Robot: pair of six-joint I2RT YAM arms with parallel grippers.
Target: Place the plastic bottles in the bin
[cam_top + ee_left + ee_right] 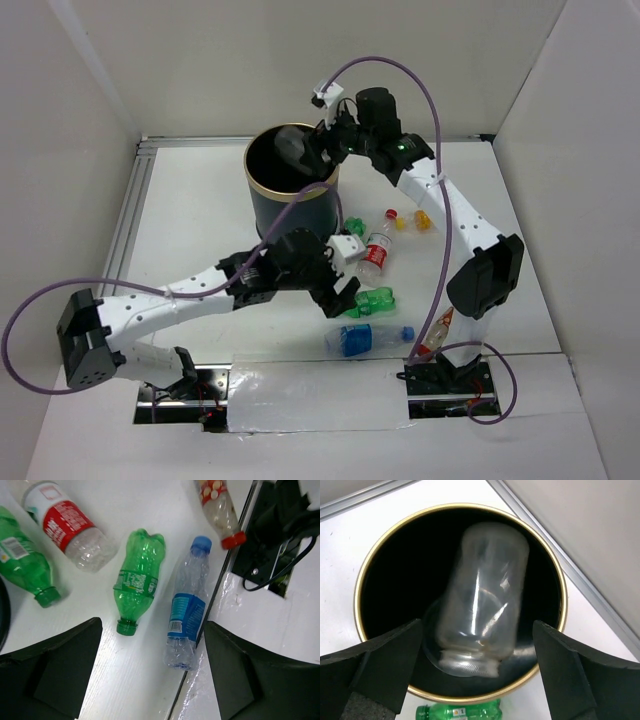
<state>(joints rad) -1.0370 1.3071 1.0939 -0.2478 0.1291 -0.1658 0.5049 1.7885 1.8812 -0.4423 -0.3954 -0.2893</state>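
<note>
The dark bin (292,205) with a gold rim (561,600) stands at the back centre. My right gripper (318,150) (477,675) hangs open above its mouth. A clear bottle (481,600), blurred, is inside the bin's opening, apart from both fingers; it also shows in the top view (290,148). My left gripper (345,283) (152,675) is open and empty above the table. Just beyond it lie a green bottle (136,580) (368,303) and a blue-labelled bottle (186,607) (365,338).
A red-white labelled bottle (67,527) (375,250), a second green bottle (22,565) (462,712) and a red-capped bottle (220,510) lie nearby. A yellow-capped bottle lies right of the bin. The right arm's base plate (272,555) sits at the table's seam.
</note>
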